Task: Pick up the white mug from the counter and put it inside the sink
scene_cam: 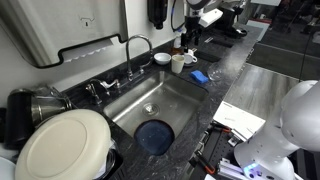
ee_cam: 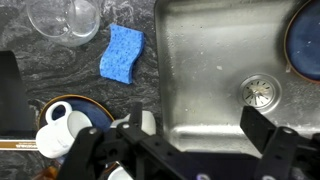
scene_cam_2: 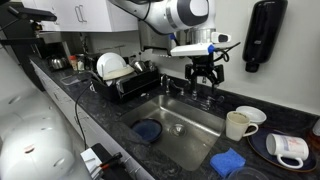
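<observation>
The white mug (scene_cam_2: pixel 238 125) stands upright on the dark speckled counter (scene_cam_2: pixel 200 165) beside the sink's (scene_cam_2: pixel 195 135) end; it also shows in an exterior view (scene_cam: pixel 179 63). In the wrist view the white mug (ee_cam: pixel 147 122) sits just outside my left finger, at the sink's (ee_cam: pixel 200 60) corner. My gripper (scene_cam_2: pixel 203 74) is open and empty. It hangs in the air above the sink's edge near the faucet (scene_cam: pixel 137 45), apart from the mug. In the wrist view the gripper (ee_cam: pixel 200 125) frames the basin's corner.
A small white bowl (scene_cam_2: pixel 254 113) sits behind the mug. A second mug lies on a blue plate (scene_cam_2: pixel 288 148). A blue sponge (ee_cam: pixel 122 52) and a glass (ee_cam: pixel 65 18) are on the counter. A blue dish (scene_cam: pixel 154 136) lies in the sink. A dish rack holds a large plate (scene_cam: pixel 62 145).
</observation>
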{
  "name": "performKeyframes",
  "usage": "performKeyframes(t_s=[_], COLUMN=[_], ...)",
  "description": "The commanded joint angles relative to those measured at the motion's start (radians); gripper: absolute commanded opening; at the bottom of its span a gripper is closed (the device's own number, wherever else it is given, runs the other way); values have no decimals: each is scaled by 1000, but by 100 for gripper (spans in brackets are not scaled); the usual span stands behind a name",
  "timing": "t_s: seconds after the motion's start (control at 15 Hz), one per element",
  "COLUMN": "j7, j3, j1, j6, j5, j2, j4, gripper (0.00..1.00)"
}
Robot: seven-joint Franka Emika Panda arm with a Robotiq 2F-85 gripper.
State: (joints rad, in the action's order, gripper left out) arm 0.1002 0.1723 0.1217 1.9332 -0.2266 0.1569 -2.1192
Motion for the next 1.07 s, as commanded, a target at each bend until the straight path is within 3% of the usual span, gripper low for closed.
performKeyframes(t_s=[0.0, 0.27, 0.87, 1.0], j7=[1, 1, 0, 87], j3=[4, 22, 21, 25], j1=[20, 36, 35, 38], j6=[2, 4, 6, 25], j5=[5, 8, 8, 15], j2=[-40, -136, -137, -154], j4=[30, 102, 108, 118], gripper=[100, 100, 100, 100])
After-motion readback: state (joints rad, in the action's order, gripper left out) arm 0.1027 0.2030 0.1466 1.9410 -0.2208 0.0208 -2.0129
